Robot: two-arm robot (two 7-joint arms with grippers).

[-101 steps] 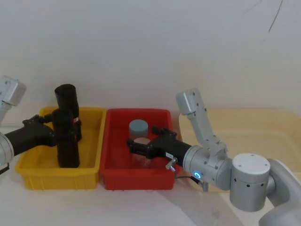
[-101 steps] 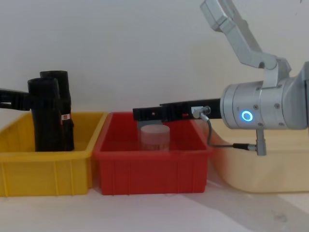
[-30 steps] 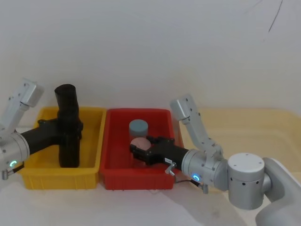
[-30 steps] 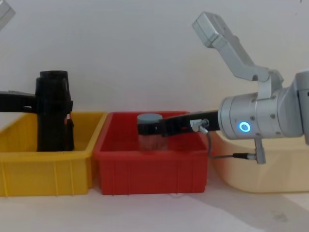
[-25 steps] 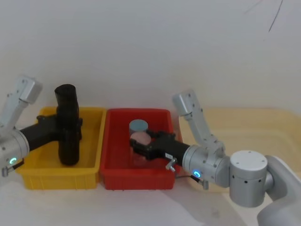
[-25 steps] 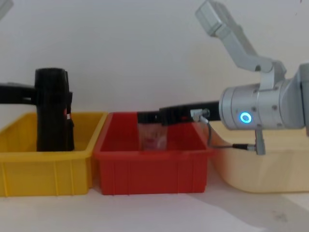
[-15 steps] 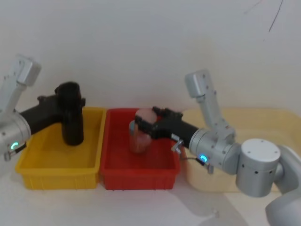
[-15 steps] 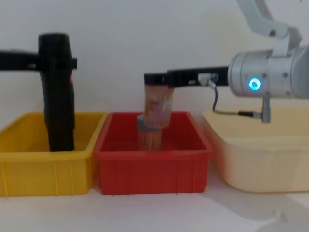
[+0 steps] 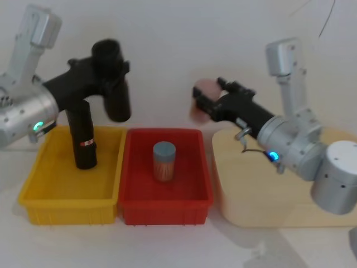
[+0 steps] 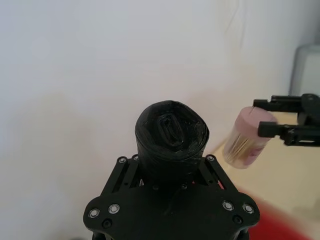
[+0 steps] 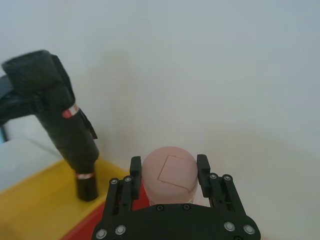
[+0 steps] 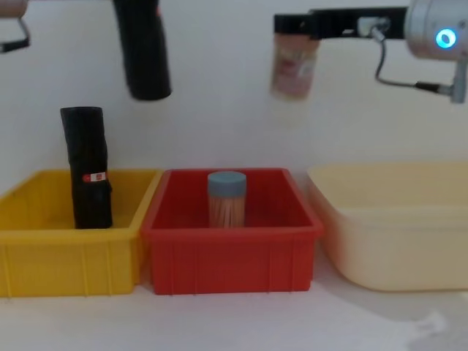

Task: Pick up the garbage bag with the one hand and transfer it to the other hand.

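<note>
My left gripper [image 9: 114, 72], the one with the green ring, is shut on the garbage bag [image 9: 111, 78], a black glossy roll held high above the yellow bin [image 9: 33, 195]. The chest view has the garbage bag [image 12: 144, 51] hanging near its top edge. From the left wrist, the garbage bag [image 10: 170, 137] shows end-on between the fingers [image 10: 125, 167] of the left gripper [image 10: 167, 162]. My right gripper [image 9: 205, 97], blue-ringed, is shut on a pink-lidded jar [image 9: 201, 95] held high to the bag's right, with a clear gap between them. That right gripper [image 11: 169, 165] clasps the jar [image 11: 169, 177].
A second black roll with a small label [image 12: 88, 168] stands in the yellow bin [image 12: 66, 256]. A grey-lidded jar [image 12: 227, 199] stands in the red bin [image 12: 230, 252]. A beige tub [image 12: 387, 234] sits at the right. A white wall is close behind.
Both arms have risen. The left lifted the garbage bag out of the yellow bin to well above it. The right carried the pink-lidded jar up and away from the red bin.
</note>
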